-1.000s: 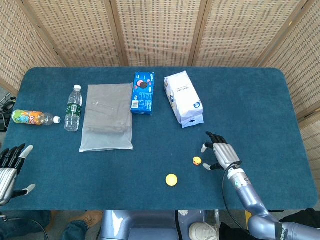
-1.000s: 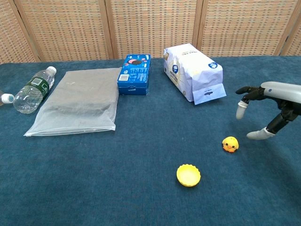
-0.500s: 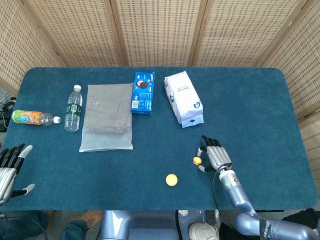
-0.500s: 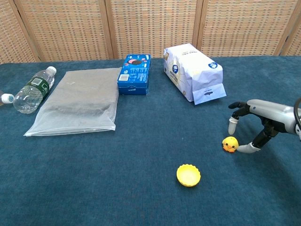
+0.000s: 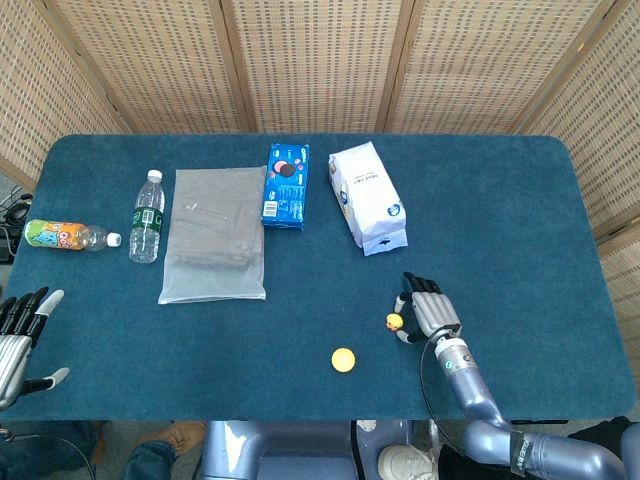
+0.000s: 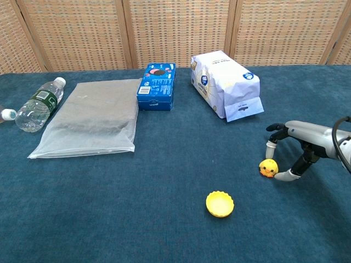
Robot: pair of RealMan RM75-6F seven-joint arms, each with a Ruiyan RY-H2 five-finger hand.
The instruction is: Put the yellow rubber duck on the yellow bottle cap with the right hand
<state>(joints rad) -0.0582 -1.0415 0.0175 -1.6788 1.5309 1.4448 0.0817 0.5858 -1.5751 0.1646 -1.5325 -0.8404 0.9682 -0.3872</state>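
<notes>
Small yellow rubber duck (image 6: 268, 167) sits just left of right hand (image 6: 296, 149), btwn its spread fingertips. Not gripped yet, hand unclenched. Round yellow bottle cap (image 6: 220, 204) lies further left, nearer the robot.

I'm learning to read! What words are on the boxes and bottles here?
None can be read.
Blue box: print too small.
White bag: label blurred.
Clear water bottle: green label too small.
Orange bottle: print blurred.
Grey pouch, duck and cap: no text seen.

A small yellow rubber duck (image 6: 268, 167) sits upright at right of frame; the yellow bottle cap (image 6: 220, 204), open side up, lies lower left, apart.
</notes>
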